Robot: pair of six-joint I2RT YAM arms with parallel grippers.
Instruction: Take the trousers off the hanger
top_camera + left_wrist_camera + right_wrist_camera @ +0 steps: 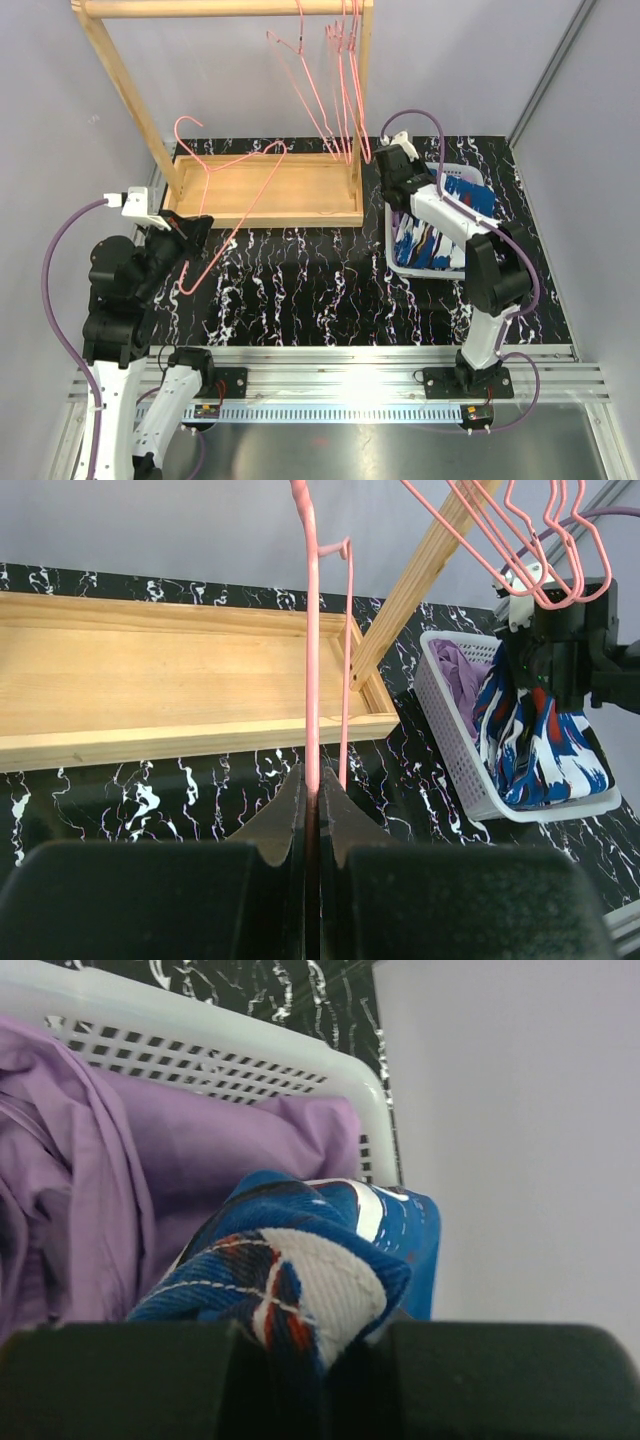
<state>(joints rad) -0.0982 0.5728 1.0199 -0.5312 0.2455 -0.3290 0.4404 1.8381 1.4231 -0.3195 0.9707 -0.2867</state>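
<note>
My left gripper is shut on the wire of a bare pink hanger, which leans over the wooden rack's base. My right gripper is above the white basket and is shut on a fold of the dark blue trousers with white and red splashes. The lilac trousers lie in the basket beside and under the blue pair.
A wooden clothes rack stands at the back with a box base. Several empty pink hangers hang from its top bar. A grey wall lies close behind the basket's right side. A metal rail runs along the near edge.
</note>
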